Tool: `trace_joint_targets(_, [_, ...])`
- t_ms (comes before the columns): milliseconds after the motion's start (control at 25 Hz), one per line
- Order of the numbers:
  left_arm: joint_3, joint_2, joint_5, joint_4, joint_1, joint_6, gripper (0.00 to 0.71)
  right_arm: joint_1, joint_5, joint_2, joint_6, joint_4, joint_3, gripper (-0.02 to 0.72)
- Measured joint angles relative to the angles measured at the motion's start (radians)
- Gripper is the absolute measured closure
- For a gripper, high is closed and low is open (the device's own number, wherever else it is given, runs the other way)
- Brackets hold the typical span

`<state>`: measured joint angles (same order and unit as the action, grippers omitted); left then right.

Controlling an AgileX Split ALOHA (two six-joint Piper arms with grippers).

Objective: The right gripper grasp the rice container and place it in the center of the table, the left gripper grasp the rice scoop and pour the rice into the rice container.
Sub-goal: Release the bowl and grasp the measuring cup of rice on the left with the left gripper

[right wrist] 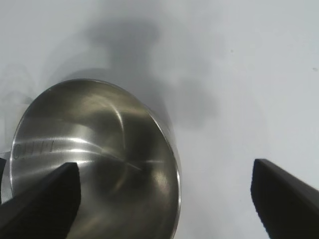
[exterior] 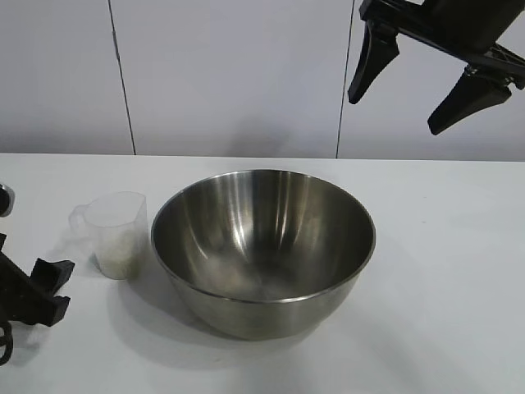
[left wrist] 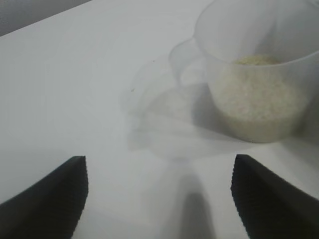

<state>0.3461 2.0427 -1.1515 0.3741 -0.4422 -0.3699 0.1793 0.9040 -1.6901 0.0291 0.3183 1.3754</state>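
Rice scoop (exterior: 117, 232): clear plastic measuring cup, upright on the worktop (exterior: 443, 271), just beside the bowl's rim on the side facing the left hand. Not held by anything.
Rice (left wrist: 259, 94): white grains filling the lower part of the scoop; none visible in the bowl.
Scoop handle (left wrist: 182, 62): short loop-like tab, on the cup's side away from the bowl; in the left wrist view it faces roughly toward the open fingers.
Rice container (exterior: 262, 246): large steel bowl, upright and empty, about mid-worktop, apparently already placed.
Left hand (left wrist: 159, 199): low at the worktop's near-left edge, fingers spread wide, nothing between them. The scoop lies ahead of it and off to one side of the gap between the fingers, apart from both.
Right hand (exterior: 414, 86): raised high beyond the bowl's far right, fingers wide apart, empty; the bowl sits below and ahead of it, untouched.
Nearer arm: the left hand is near the scoop; the right is well apart from it, with the bowl between.
Governing relation: the scoop stands vertical, so a level approach closing across its wall or handle looks the fitting grip; the hand would need to shift sideways to centre the cup.
Risk, as judged: a push from one finger could slide or tip the light cup against the bowl.
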Motion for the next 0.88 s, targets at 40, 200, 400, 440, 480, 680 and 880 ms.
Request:
trace_joint_targets(40, [0.007, 0.004, 0.000, 0.001, 0.004, 0.000, 0.140, 0.000, 0.004, 0.000, 0.000, 0.000, 0.000, 0.061])
trace_joint_targets(200, [0.025, 0.004, 0.000, -0.008, 0.033, 0.000, 0.140, 0.000, 0.014, 0.000, 0.000, -0.001, 0.000, 0.061])
trace_joint_targets(400, [0.041, 0.006, 0.000, -0.068, 0.079, 0.007, 0.140, 0.000, 0.015, 0.000, 0.000, -0.001, 0.000, 0.061])
trace_joint_targets(440, [0.044, 0.006, 0.000, -0.085, 0.087, 0.016, 0.140, 0.000, 0.015, 0.000, 0.000, -0.001, 0.000, 0.061])
trace_joint_targets(480, [0.044, 0.006, 0.000, -0.102, 0.093, 0.028, 0.140, 0.000, 0.015, 0.000, 0.000, -0.001, 0.000, 0.061])
trace_joint_targets(680, [0.048, 0.015, 0.000, -0.157, 0.096, 0.049, 0.140, 0.000, 0.017, 0.000, 0.000, -0.001, 0.000, 0.061])
trace_joint_targets(880, [0.056, 0.031, 0.000, -0.167, 0.096, 0.070, 0.140, 0.000, 0.017, 0.000, 0.000, -0.001, 0.000, 0.061])
